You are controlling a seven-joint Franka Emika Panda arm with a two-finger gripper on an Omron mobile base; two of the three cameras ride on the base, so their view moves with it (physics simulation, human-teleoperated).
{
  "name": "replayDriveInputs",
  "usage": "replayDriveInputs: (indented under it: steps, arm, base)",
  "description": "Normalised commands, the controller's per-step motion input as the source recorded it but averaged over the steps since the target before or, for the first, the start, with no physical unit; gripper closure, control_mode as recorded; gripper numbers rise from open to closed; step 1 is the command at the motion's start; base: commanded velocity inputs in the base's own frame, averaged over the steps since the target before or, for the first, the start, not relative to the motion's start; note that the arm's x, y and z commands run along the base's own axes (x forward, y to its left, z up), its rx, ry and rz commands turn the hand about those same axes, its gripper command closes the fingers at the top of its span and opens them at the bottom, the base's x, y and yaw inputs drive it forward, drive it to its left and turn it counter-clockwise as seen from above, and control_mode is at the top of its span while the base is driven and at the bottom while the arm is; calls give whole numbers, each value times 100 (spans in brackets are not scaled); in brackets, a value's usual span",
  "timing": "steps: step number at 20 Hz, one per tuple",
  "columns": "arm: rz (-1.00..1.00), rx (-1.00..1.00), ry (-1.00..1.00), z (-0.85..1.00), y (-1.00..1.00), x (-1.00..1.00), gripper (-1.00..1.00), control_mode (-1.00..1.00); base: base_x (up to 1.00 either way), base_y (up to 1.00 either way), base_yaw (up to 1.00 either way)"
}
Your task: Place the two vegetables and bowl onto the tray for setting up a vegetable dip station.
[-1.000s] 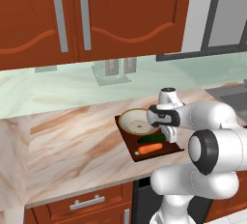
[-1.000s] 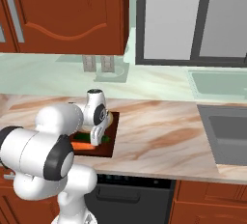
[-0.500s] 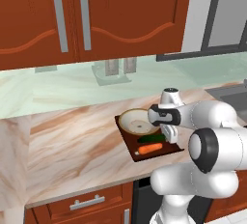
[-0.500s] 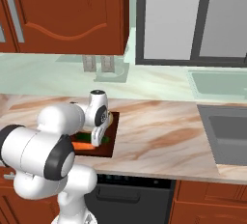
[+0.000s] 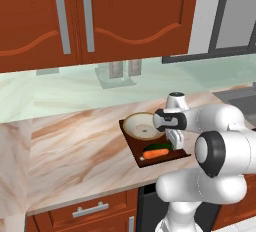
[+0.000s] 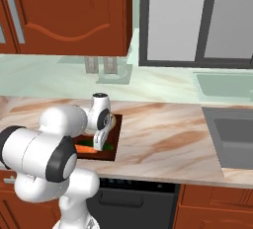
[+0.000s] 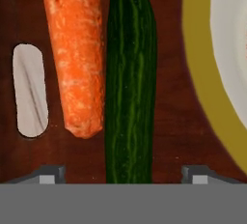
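Note:
The dark brown tray (image 5: pixel 133 148) lies near the counter's front edge. On it sit the tan bowl (image 5: pixel 139 126) at the far end and, closer to the front, the orange carrot (image 5: pixel 149 154) beside the dark green cucumber (image 5: pixel 161 147). My gripper (image 5: pixel 173 138) hangs low over the tray, open. In the hand view the cucumber (image 7: pixel 131 83) lies flat on the tray (image 7: pixel 169 121) between the spread fingertips (image 7: pixel 195 175), untouched. The carrot (image 7: pixel 77 59) lies parallel on its left and the bowl's rim (image 7: pixel 205 73) curves on its right. From the right, the arm hides most of the tray (image 6: pixel 117 124).
The tray's slot handle (image 7: pixel 31 90) is beside the carrot's tip. A steel sink (image 6: pixel 232 139) is set into the counter far to the right. Two grey power sockets are mounted on the backsplash. Red wall cabinets (image 5: pixel 90 16) hang overhead.
The jaws have spread wide and let go of the cucumber, which now rests on the tray beside the carrot. The arm has hardly shifted.

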Motion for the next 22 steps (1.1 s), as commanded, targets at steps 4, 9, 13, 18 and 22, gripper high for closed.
replayDriveInputs:
  steps: [4,9,13,18,22]
  arm:
    - [0,0,0,-2,0,0,-100,-100]
    - [0,0,0,4,0,-3,-100,-100]
    - [0,0,1,21,-4,-17,-100,-100]
    - [0,0,4,26,-5,-23,-100,-100]
    - [-4,0,3,28,-3,-31,-100,-100]
  base:
    - [0,0,0]
    - [0,0,0]
    - [0,0,0]
    - [0,0,0]
    - [0,0,0]
